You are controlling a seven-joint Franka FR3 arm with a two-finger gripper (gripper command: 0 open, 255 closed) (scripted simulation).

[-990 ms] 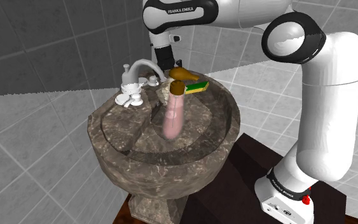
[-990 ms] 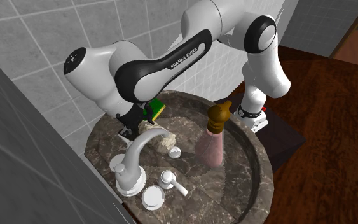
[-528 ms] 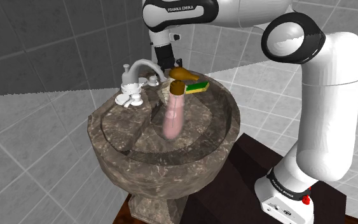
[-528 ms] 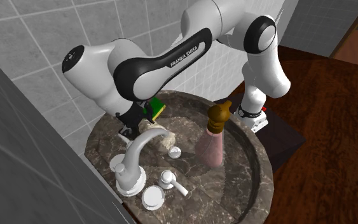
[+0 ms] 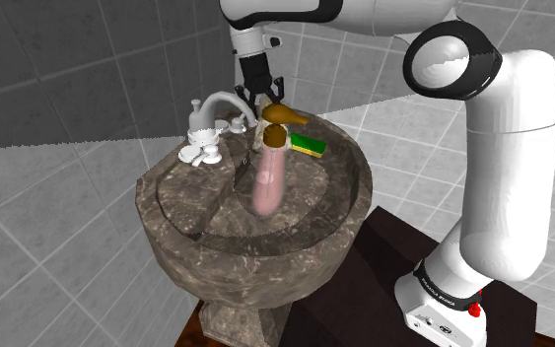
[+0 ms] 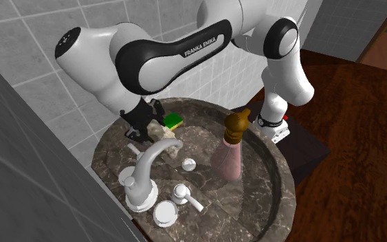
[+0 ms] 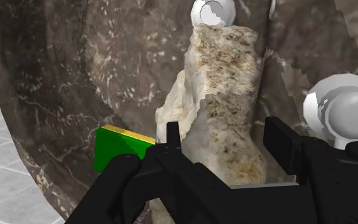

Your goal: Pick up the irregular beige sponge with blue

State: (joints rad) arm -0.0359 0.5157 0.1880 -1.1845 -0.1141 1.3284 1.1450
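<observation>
An irregular beige, stone-like sponge (image 7: 225, 95) sits clasped between my two black fingers, and I see no blue on it. My gripper (image 7: 225, 137) is shut on it and holds it above the back rim of the dark marble sink (image 5: 167, 197). From the second exterior view the sponge (image 6: 157, 129) hangs at the gripper (image 6: 146, 128), just above the faucet's spout. In the shoulder view the gripper (image 5: 263, 96) is behind the brown pump top, which hides most of the sponge.
A green and yellow sponge (image 5: 310, 146) (image 6: 174, 122) (image 7: 117, 149) lies on the rim close by. A pink soap dispenser with a brown pump (image 5: 270, 173) (image 6: 229, 155) stands in the basin. A white faucet (image 5: 221, 104) (image 6: 147, 168) with knobs (image 7: 339, 111) lines the rim.
My gripper has risen from the rim with the beige sponge in it. The green and yellow sponge has shifted a little along the rim. The dispenser has not moved.
</observation>
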